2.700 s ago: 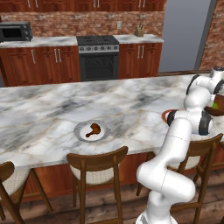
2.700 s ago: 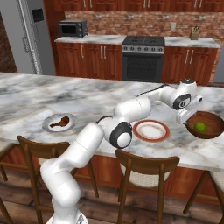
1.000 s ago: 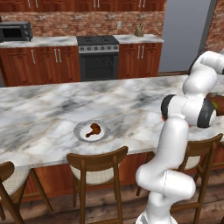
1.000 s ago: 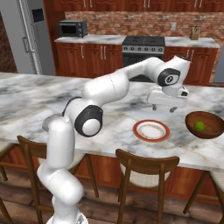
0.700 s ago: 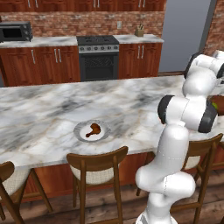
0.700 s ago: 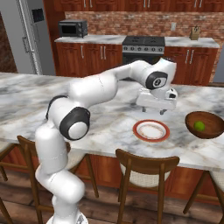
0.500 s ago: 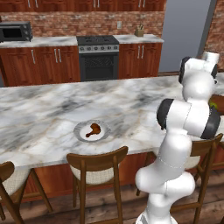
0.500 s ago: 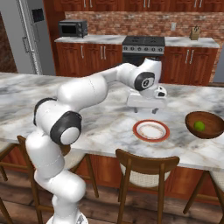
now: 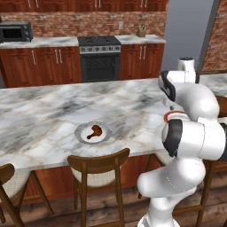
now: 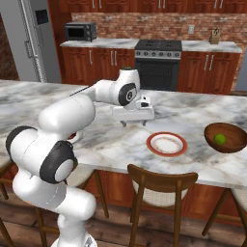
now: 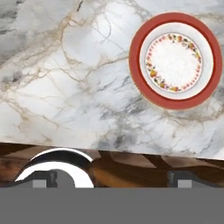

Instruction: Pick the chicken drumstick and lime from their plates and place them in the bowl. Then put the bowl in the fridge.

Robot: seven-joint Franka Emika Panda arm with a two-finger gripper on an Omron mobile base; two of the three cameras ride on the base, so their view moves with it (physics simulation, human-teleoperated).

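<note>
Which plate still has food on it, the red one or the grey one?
The grey-rimmed plate: the chicken drumstick lies on it. The red-rimmed plate has a bare white middle, and the lime sits in the bowl.

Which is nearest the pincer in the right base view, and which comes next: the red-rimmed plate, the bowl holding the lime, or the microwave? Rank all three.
From the pincer:
1. Red-rimmed plate, just right of it on the island.
2. Bowl with the lime, at the island's right end.
3. Microwave, on the back counter.
</note>
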